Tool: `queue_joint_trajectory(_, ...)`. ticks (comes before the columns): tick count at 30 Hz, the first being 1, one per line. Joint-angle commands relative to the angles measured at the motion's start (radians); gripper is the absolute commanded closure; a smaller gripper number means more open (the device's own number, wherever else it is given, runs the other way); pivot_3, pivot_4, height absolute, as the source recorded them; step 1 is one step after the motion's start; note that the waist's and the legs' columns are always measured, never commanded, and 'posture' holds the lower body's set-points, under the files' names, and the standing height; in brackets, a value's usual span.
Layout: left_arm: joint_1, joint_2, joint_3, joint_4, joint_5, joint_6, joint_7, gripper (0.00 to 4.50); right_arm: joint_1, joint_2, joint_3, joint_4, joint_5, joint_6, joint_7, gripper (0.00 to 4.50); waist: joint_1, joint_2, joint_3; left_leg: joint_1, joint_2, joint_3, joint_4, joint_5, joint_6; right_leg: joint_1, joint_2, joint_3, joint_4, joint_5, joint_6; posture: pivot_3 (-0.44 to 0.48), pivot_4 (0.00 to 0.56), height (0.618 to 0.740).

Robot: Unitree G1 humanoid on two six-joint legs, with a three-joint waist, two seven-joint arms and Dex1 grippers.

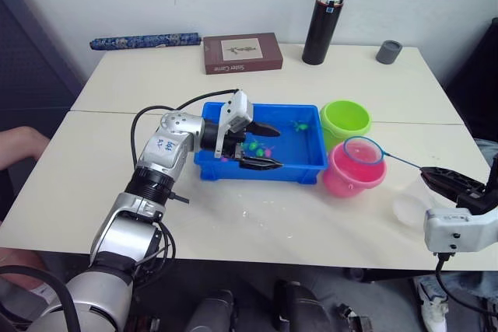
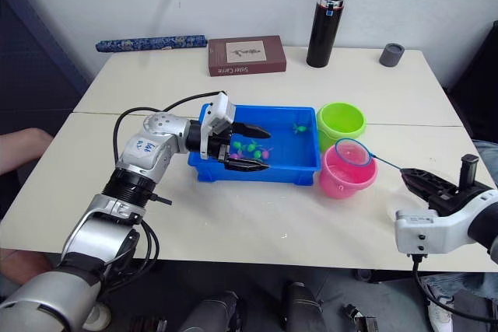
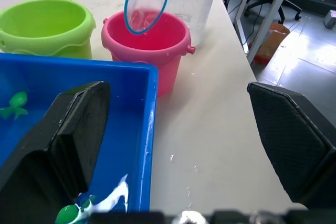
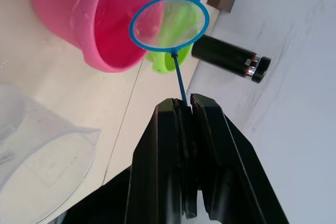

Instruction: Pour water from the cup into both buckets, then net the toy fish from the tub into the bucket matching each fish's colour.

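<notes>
Net over the pink bucket, left end effector spread at the tub.

My right end effector (image 4: 182, 109) pinches the net (image 1: 363, 150) by its handle, hoop above the pink bucket (image 1: 354, 171). My left end effector (image 1: 260, 146) gapes wide across the tub's (image 1: 305, 167) near wall; fish (image 1: 254, 147) lie inside.

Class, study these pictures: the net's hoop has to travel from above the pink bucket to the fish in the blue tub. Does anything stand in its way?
Partly. The left gripper hangs open over the tub's near-left part, above the clustered fish. The net hovers over the pink bucket; only the tub's rim lies between it and the lone green fish.
</notes>
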Motion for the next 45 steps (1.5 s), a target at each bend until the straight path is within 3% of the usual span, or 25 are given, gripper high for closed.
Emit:
queue_joint_trajectory(1, -0.008, 0.005, 0.024, -0.033, -0.002, 0.001, 0.004, 0.02, -0.055, 0.038, 0.012, -0.009, 0.097, 0.062, 0.008, 4.50, -0.002, 0.000, 0.000, 0.000, 0.000, 0.000, 0.000, 0.000, 0.000, 0.000, 0.000, 0.000, 0.000, 0.000, 0.000, 0.000, 0.150, 0.740)
queue_joint_trajectory(7, 0.050, 0.082, 0.037, -0.053, 0.031, 0.011, 0.034, 0.02, -0.338, 0.059, 0.195, -0.079, 0.480, 0.512, 0.057, 4.50, -0.026, 0.000, 0.000, 0.001, 0.001, 0.000, 0.000, 0.000, 0.000, 0.000, 0.000, 0.000, 0.000, 0.000, -0.001, 0.000, 0.150, 0.740)
queue_joint_trajectory(10, 0.117, 0.154, 0.063, -0.121, 0.036, 0.050, 0.066, 0.02, -0.552, 0.061, 0.406, -0.048, 0.575, 0.711, 0.069, 4.50, -0.037, 0.000, 0.000, 0.001, 0.004, 0.000, 0.000, 0.000, -0.001, -0.001, 0.001, -0.001, 0.000, 0.001, -0.002, 0.000, 0.150, 0.740)
queue_joint_trajectory(15, 0.224, 0.249, 0.118, -0.268, 0.025, 0.137, 0.131, 0.02, -0.790, 0.131, 0.711, 0.122, 0.507, 0.800, 0.060, 4.50, -0.040, 0.000, 0.000, -0.001, 0.004, -0.001, 0.000, 0.000, -0.001, -0.002, 0.000, -0.002, 0.000, 0.001, -0.004, 0.000, 0.150, 0.740)
queue_joint_trajectory(20, 0.297, 0.299, 0.170, -0.402, 0.004, 0.236, 0.192, 0.02, -0.903, 0.173, 0.868, 0.289, 0.391, 0.726, 0.045, 4.50, -0.020, 0.000, 0.000, -0.003, 0.003, -0.001, 0.000, 0.000, 0.000, -0.002, 0.000, -0.002, 0.001, 0.002, -0.003, 0.000, 0.150, 0.740)
queue_joint_trajectory(30, 0.354, 0.322, 0.205, -0.524, -0.028, 0.324, 0.253, 0.02, -0.973, 0.201, 0.977, 0.480, 0.271, 0.548, 0.067, 4.50, -0.024, 0.000, 0.000, -0.003, 0.003, -0.001, 0.000, 0.000, 0.000, -0.002, 0.000, -0.003, 0.001, 0.002, -0.002, 0.000, 0.150, 0.740)
queue_joint_trajectory(40, 0.345, 0.320, 0.202, -0.528, -0.035, 0.328, 0.270, 0.02, -0.943, 0.256, 0.953, 0.442, 0.311, 0.593, 0.117, 4.50, -0.024, 0.000, 0.000, -0.003, 0.003, -0.001, 0.000, 0.000, 0.000, -0.003, 0.000, -0.003, 0.001, 0.002, -0.002, 0.000, 0.150, 0.740)
queue_joint_trajectory(45, 0.328, 0.318, 0.200, -0.503, -0.032, 0.312, 0.265, 0.02, -0.916, 0.273, 0.896, 0.382, 0.396, 0.730, 0.142, 4.50, -0.021, 0.000, 0.000, -0.003, 0.002, -0.002, 0.001, 0.000, 0.000, -0.002, 0.000, -0.003, 0.001, 0.002, -0.002, 0.000, 0.150, 0.740)
